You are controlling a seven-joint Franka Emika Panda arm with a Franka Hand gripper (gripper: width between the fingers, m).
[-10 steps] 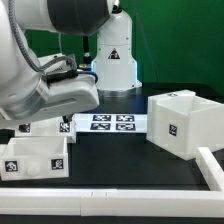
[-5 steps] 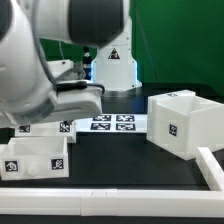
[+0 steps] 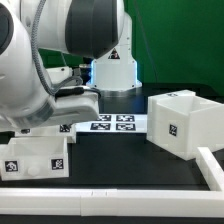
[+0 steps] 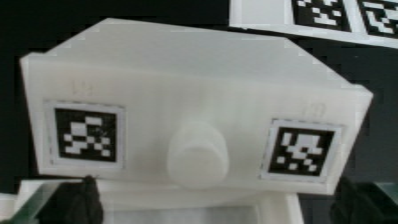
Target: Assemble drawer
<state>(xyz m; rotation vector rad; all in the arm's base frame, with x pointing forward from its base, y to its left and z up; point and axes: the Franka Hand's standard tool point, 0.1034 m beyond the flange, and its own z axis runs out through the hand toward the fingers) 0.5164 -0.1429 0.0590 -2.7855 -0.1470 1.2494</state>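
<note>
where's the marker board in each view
exterior view: the marker board lies flat mid-picture, between the arm and the casing.
wrist view: only a strip of the board shows, beyond the knobbed tray.
shared landmark: a white tagged tray near the board, on the exterior view's left of it; whether both views show the same tray cannot be told.

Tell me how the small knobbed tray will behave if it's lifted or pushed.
The tray looks like hollow, thin-walled white plastic, so probably stiff and light. Its smooth walls may be slippery; the knob could give better purchase. It sits flat and boxy on the table, so it should slide rather than roll or tip.
</note>
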